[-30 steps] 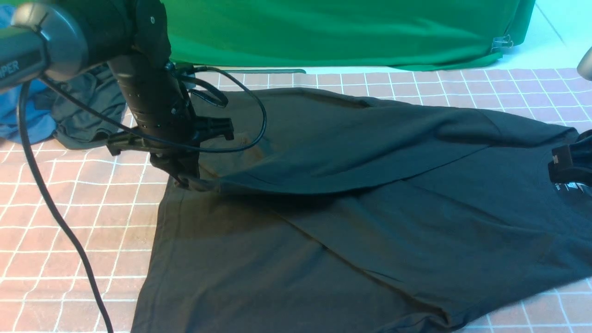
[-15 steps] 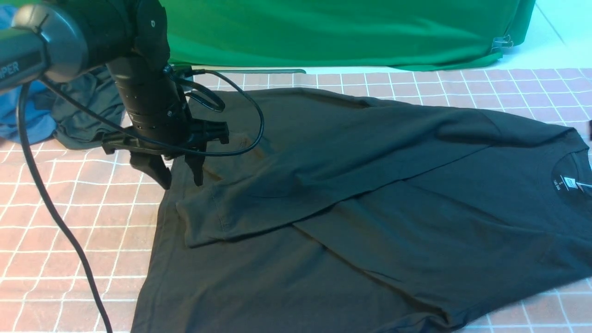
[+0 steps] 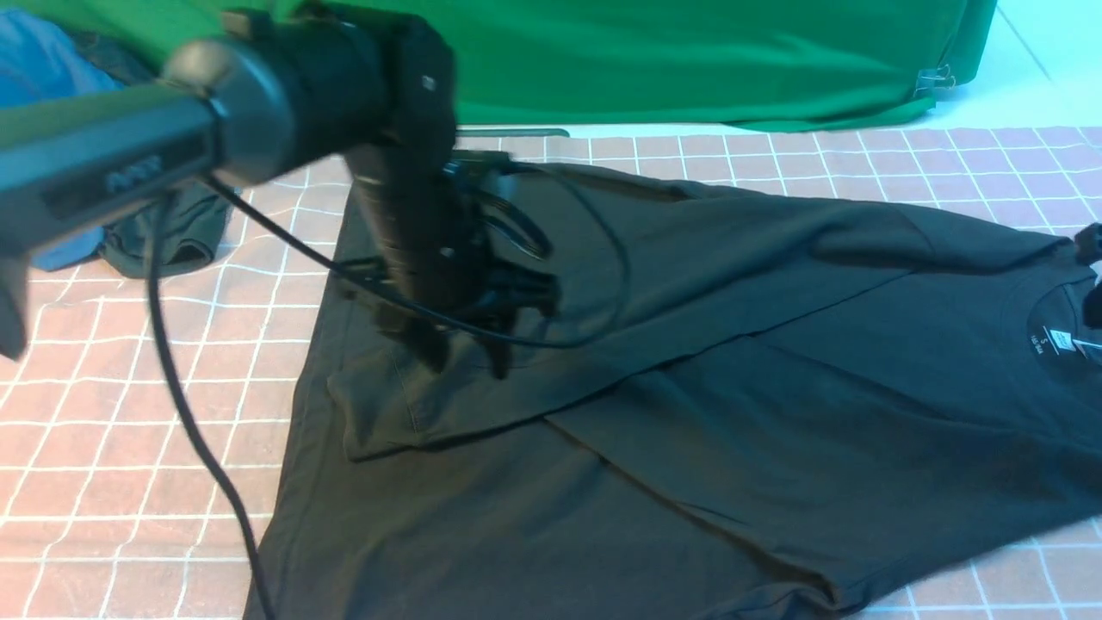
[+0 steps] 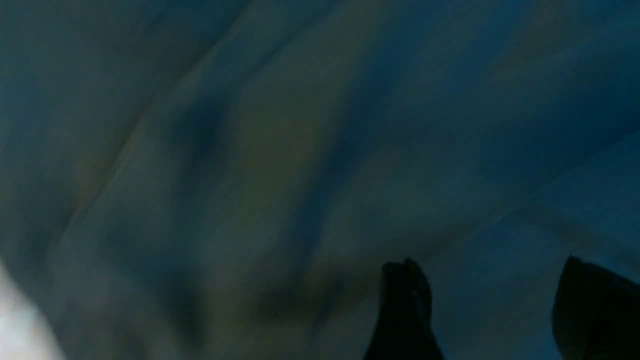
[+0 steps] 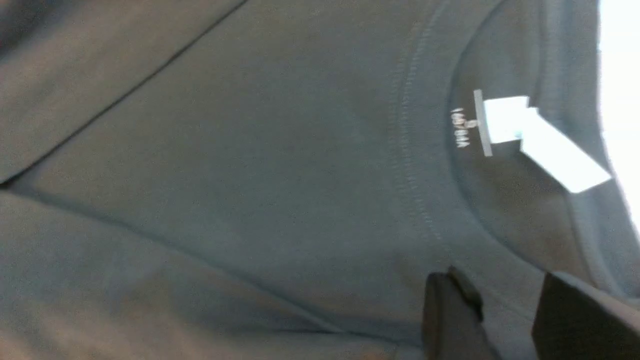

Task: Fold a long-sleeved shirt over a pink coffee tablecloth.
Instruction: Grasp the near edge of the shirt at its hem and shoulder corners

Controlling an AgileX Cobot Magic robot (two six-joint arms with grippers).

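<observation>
Black long-sleeved shirt [image 3: 689, 413] on pink coffee tablecloth [image 3: 129, 413], left fingers [image 3: 433, 351] spread apart above it, right fingers [image 5: 452, 310] parted, empty

Green fabric [image 3: 689, 60]: bright, plain, wrinkled, draped along far edge, stopping short of far right corner. Small metal clip [image 3: 934, 81] on its right end, near lower hem. Pale whitish surface [image 3: 1033, 77] bare beyond that end, at far right corner. Blue cloth [image 3: 43, 56] bunched at far left corner, partly hidden. Small dark garment [image 3: 194, 232] crumpled just beside it, nearer side, no print showing. Thin dark strip [image 3: 516, 133] along far edge under green hem; can't tell what it is.
</observation>
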